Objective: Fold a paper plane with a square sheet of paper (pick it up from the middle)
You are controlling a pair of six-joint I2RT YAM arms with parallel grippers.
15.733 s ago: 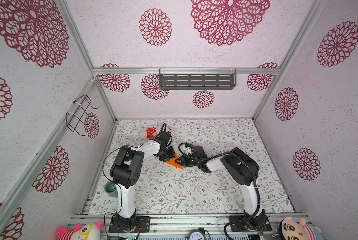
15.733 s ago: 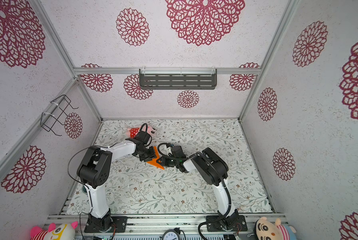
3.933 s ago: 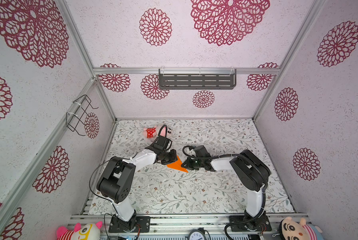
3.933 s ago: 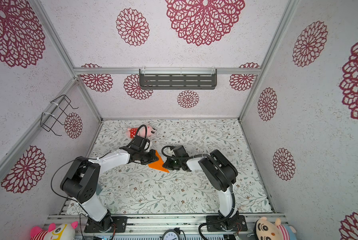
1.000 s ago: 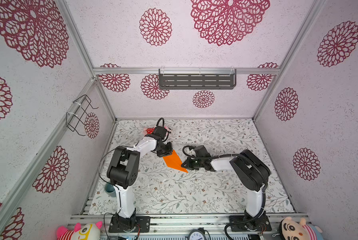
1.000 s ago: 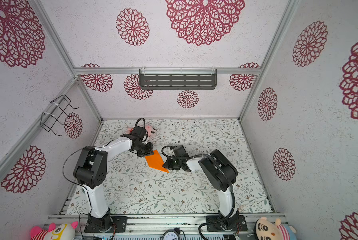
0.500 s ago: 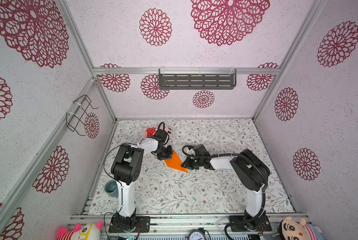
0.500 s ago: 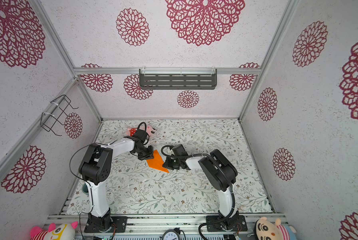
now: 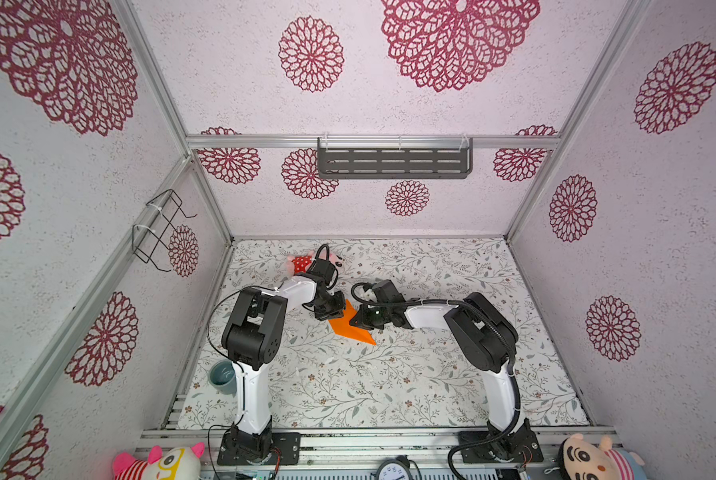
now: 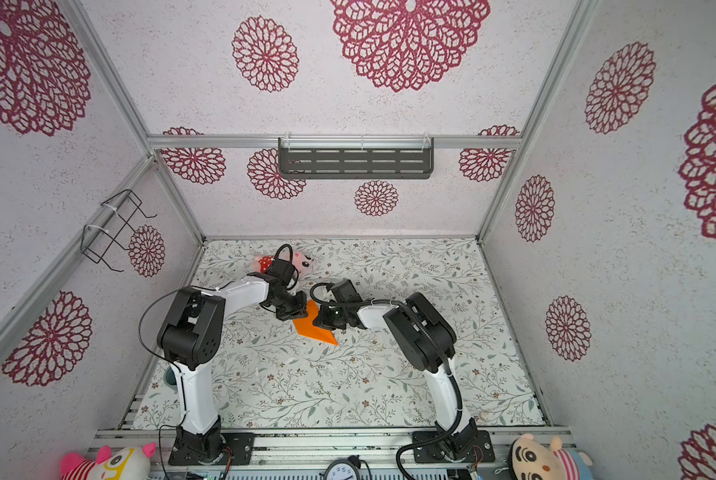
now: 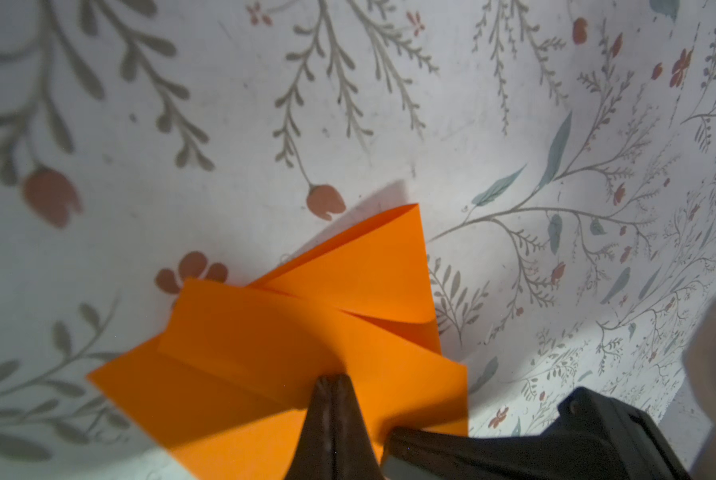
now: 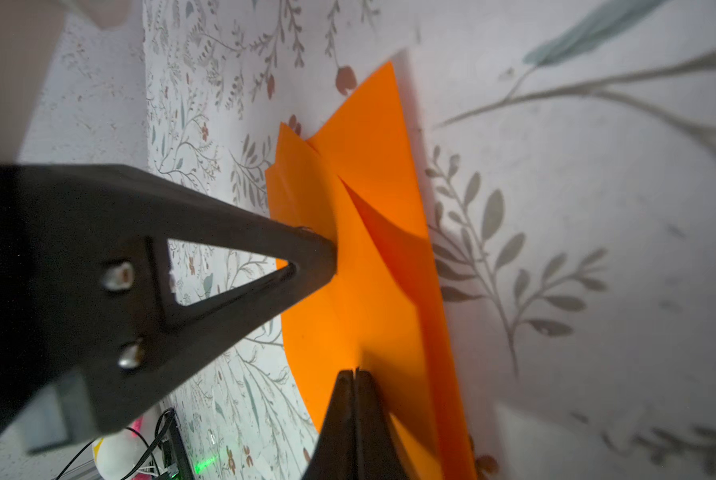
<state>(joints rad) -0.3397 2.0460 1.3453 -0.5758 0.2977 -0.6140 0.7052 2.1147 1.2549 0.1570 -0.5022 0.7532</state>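
Note:
The orange square sheet of paper (image 9: 348,328) lies mid-table, folded part way into a pointed shape with raised flaps (image 11: 368,270); in a top view its point (image 10: 331,341) faces front right. My left gripper (image 9: 332,318) is shut, with its tips pressed down on the paper's left part (image 11: 333,379). My right gripper (image 9: 353,323) is also shut, and its tips touch the paper's right side (image 12: 354,371). In the right wrist view the left gripper (image 12: 327,249) shows close by on the sheet. Nothing is held between either pair of jaws.
A pink plush toy (image 9: 300,262) with red dotted shorts lies behind the left arm near the back wall. A grey-blue cup (image 9: 222,374) stands at the table's front left. Stuffed toys (image 9: 161,461) sit along the front rail. A wire basket (image 9: 156,232) hangs on the left wall.
My left gripper has barely moved. The right gripper and the paper have hardly moved.

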